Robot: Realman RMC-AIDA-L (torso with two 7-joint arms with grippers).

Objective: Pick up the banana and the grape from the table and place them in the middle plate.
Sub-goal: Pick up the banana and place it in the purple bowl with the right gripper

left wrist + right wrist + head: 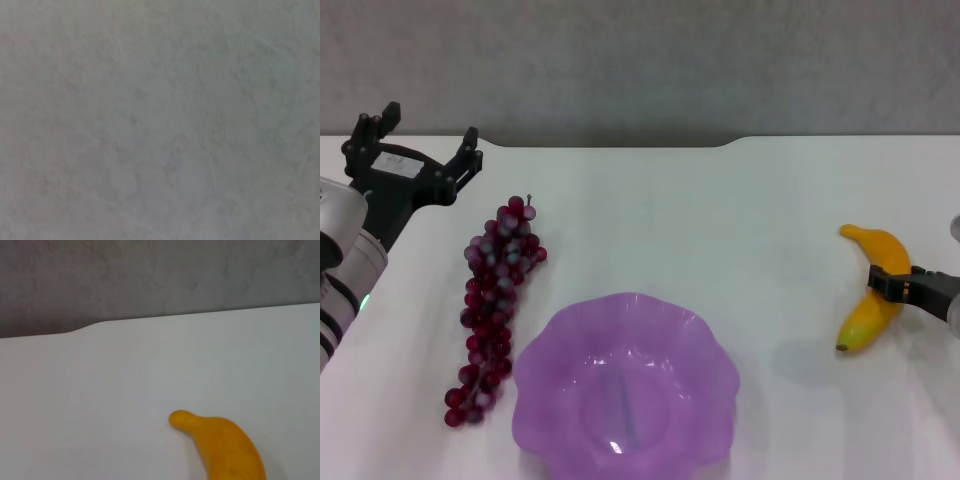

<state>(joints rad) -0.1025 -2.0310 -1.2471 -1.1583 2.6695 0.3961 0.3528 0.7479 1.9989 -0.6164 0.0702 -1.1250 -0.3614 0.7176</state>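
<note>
White desk, right gripper jaws clamped across the banana at the right edge, left gripper jaws apart beyond the grape, middle plate front-centre.

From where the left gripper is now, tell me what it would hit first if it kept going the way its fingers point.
The left gripper is open at the table's far left corner, aimed up and away toward the grey wall. Nothing stands in that line; the wall likely comes first, though depth is unclear. The grapes lie off to the side.
</note>
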